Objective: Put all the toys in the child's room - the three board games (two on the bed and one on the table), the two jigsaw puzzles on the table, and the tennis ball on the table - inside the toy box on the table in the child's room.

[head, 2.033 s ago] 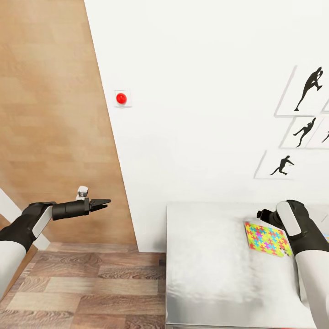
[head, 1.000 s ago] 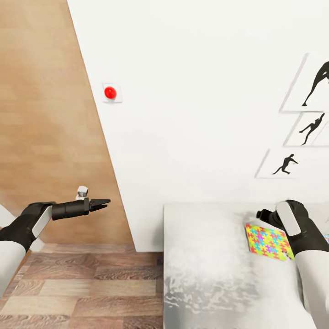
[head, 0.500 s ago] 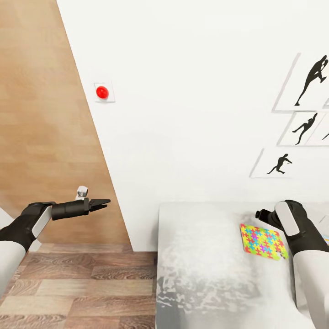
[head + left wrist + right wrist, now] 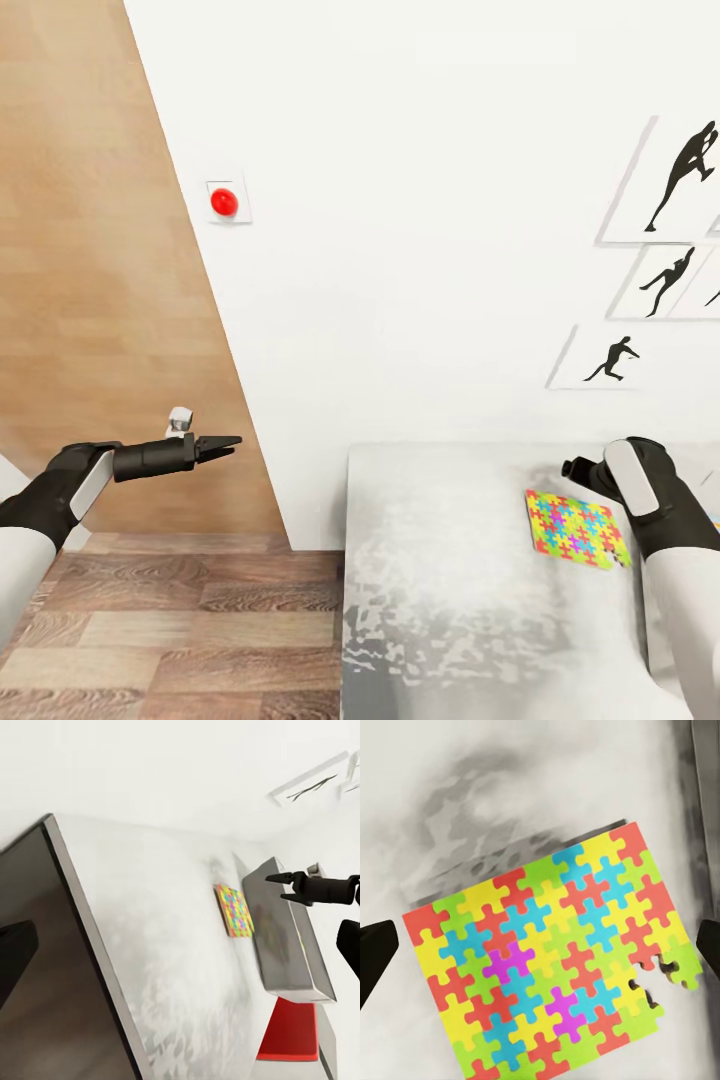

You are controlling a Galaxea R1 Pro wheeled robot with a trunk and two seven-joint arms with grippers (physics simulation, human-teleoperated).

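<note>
A colourful jigsaw puzzle [image 4: 575, 527] lies flat on the pale grey table [image 4: 450, 570]. My right gripper [image 4: 540, 949] hovers straight above it, open, with the puzzle [image 4: 555, 975] spread between the two dark fingertips [image 4: 375, 952]. In the head view the right wrist [image 4: 625, 480] covers that gripper. The left wrist view shows the puzzle [image 4: 236, 911] beside a long grey toy box [image 4: 285, 937], with the right gripper [image 4: 289, 885] over them. My left gripper [image 4: 225, 441] hangs open and empty over the floor, left of the table.
A white wall with a red button [image 4: 223, 201] and dancer pictures [image 4: 680, 180] rises behind the table. A wood panel wall [image 4: 90, 250] stands at the left over plank floor [image 4: 170, 620]. A flat red item [image 4: 292, 1031] lies past the box.
Over the two seconds the whole view shifted, so the camera moved. Both arms kept their pose. Since half a second ago nothing has visibly moved.
</note>
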